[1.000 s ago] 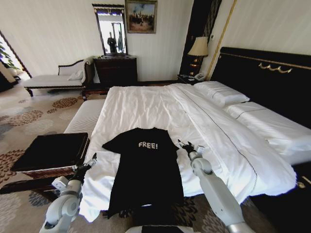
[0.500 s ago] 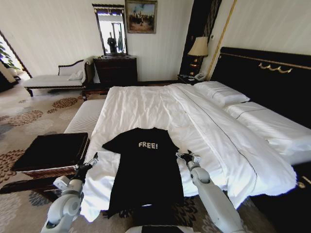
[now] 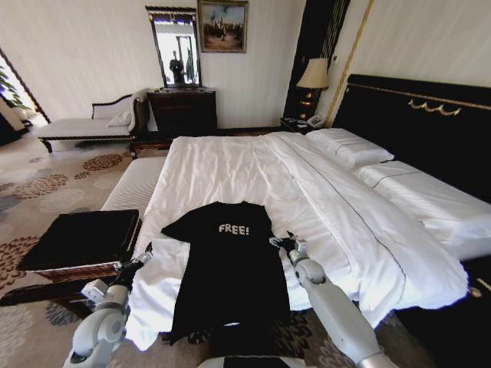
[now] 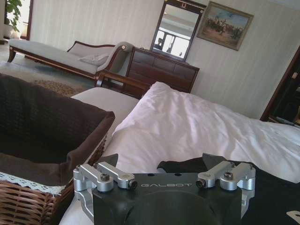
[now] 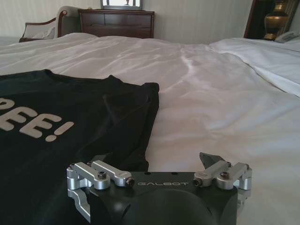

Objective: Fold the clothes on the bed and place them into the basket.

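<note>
Your right pincer (image 3: 281, 242), fingers spread and holding nothing, sits low at the T-shirt's (image 3: 230, 268) sleeve edge; whether it touches is unclear. The right wrist view shows that sleeve's rumpled hem and part of the white lettering. Your left pincer (image 3: 146, 251), likewise released, hovers between the shirt and the basket (image 3: 80, 238). The left wrist view reveals the basket's wicker wall. The black shirt lies flat, chest up, on the bed (image 3: 230, 169), its lower hem hanging past the bed's edge.
</note>
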Robot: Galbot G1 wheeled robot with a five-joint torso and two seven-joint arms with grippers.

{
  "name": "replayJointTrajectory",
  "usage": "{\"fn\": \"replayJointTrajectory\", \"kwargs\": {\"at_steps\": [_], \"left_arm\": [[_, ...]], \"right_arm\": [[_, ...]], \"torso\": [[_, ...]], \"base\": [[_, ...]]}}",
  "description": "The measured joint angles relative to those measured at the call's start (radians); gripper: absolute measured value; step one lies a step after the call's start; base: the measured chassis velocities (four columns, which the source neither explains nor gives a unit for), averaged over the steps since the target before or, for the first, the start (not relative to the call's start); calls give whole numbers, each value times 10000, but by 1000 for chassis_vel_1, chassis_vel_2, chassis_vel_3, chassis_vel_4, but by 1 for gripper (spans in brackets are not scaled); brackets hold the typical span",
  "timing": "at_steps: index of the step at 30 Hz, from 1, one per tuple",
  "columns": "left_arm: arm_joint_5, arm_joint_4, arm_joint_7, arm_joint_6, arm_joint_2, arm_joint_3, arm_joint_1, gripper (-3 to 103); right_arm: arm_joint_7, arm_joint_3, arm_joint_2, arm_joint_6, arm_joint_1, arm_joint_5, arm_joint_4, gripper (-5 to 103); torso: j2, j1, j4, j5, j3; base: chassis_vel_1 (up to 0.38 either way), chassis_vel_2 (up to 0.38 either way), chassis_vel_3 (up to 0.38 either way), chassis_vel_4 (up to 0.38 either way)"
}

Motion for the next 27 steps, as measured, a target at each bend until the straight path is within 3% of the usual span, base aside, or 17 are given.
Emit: {"fn": "replayJointTrajectory", "kwargs": {"at_steps": [6,16,27], "left_arm": [[-6,29,42,-4,-15,21,14,100],[-10,20,46,-6,-38,17,24,100],[-23,-26,45,-7,13,41,-2,100]], "right_arm": [[-90,-273,-378,347,-143,-745,261,100],[73,297,-507,473,305,-302,-182,100],[-30,-361,-203,536,1627,-362,-1622,100]], "torso": [[0,0,-1,2,0],[0,0,-2,0,0],[-1,0,1,1,1]], "base": [[0,0,0,0],[0,0,0,0],[0,0,0,0]]}}
